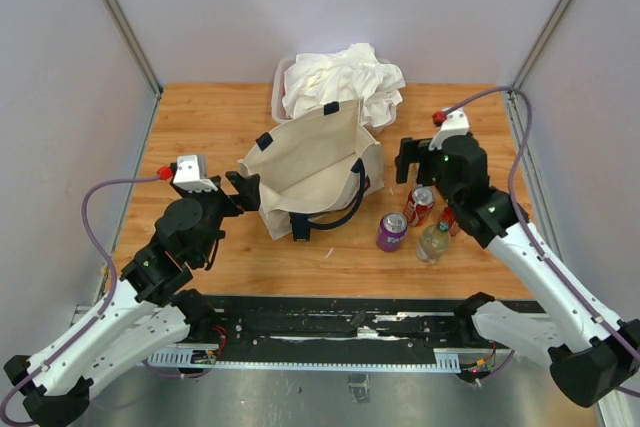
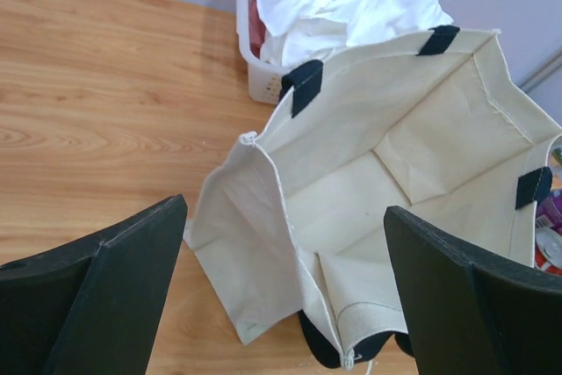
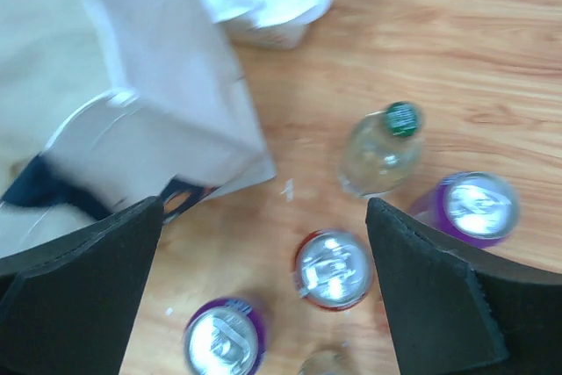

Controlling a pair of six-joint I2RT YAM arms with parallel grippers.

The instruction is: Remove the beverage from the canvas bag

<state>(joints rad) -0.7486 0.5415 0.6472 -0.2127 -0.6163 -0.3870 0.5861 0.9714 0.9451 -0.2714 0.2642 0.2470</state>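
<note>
At the middle of the wooden table (image 1: 200, 117) stands the canvas bag (image 1: 315, 162), upright. Its mouth gapes upward, and its navy handles (image 1: 358, 179) trail along its near side. Behind the bag, touching its far edge, a translucent tub (image 1: 278, 97) stands heaped with white cloth (image 1: 345, 77). Just left of the bag, the left gripper (image 1: 245, 189) hangs at the mouth, its jaws spread wide with nothing between them. Just right of the bag, the right gripper (image 1: 410, 162) is equally wide apart and empty. Below it a cluster of drinks stands upright on the wood, outside the bag. They are two clear bottles (image 3: 382, 151) with green caps, two red cans (image 3: 332, 268), a purple can (image 3: 224, 338) nearest the bag, and a second purple can (image 3: 470, 208) farthest from it.
</note>
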